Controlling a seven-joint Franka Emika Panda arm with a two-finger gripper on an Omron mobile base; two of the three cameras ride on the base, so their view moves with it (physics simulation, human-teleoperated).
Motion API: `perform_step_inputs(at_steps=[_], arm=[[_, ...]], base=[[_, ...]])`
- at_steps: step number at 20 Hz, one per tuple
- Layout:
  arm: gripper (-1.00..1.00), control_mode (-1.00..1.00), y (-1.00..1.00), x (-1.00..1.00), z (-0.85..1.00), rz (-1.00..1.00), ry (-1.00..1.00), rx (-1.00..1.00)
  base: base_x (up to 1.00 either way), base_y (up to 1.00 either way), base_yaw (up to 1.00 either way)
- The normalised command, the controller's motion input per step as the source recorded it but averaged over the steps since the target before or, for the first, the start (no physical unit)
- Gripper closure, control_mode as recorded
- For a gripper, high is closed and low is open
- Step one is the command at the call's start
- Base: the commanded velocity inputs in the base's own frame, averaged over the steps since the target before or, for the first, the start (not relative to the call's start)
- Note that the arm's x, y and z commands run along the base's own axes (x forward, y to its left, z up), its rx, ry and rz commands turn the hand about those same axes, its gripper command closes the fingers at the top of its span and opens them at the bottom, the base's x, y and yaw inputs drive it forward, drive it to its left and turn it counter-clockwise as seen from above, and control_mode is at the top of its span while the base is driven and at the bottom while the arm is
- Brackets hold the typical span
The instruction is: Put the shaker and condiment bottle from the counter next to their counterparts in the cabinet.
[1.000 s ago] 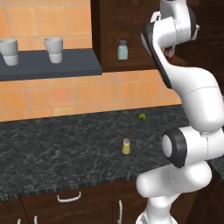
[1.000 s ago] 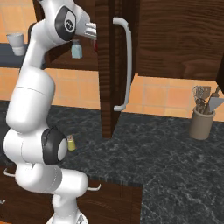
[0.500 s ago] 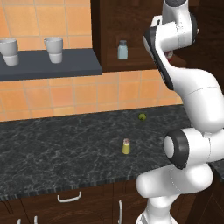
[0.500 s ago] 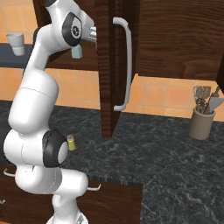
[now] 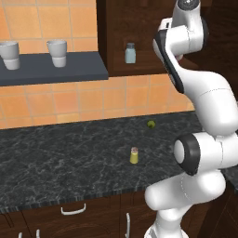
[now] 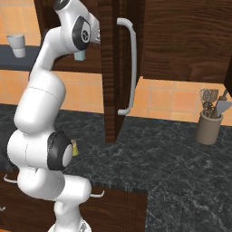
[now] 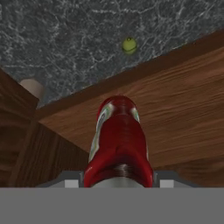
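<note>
Above the cabinet (image 7: 183, 109) shelf, the hand (image 7: 117, 181) grips the red condiment bottle (image 7: 117, 140), its long axis extending straight ahead toward the wood.

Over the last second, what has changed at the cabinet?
The arm's upper links have swung a little toward the cabinet, carrying the red bottle over the wooden shelf. The jaws stay closed on the bottle. The yellow shaker on the counter, the blue-grey shaker in the cabinet and the cups have not moved.
</note>
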Motion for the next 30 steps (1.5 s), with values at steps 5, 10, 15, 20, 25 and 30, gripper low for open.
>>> perform_step_inputs(at_steps=[5,10,15,20,25,30], arm=[[1.00,-1.00,-0.03,0.36,0.00,0.05,0.02,0.00],[1.00,-1.00,-0.10,0.32,-0.01,0.04,0.01,0.00],[1.00,-1.00,-0.04,0.03,-0.19,0.04,0.05,0.01],[1.00,-1.00,0.03,0.01,-0.24,0.03,0.06,0.00],[-1.00,-1.00,0.05,0.12,-0.22,0.01,0.09,0.00],[-1.00,-1.00,-0.03,0.10,-0.17,0.01,0.04,0.00]], base=[[0.00,0.00,0.00],[0.00,0.00,0.00],[0.00,0.00,0.00],[0.00,0.00,0.00],[0.00,0.00,0.00],[0.00,0.00,0.00]])
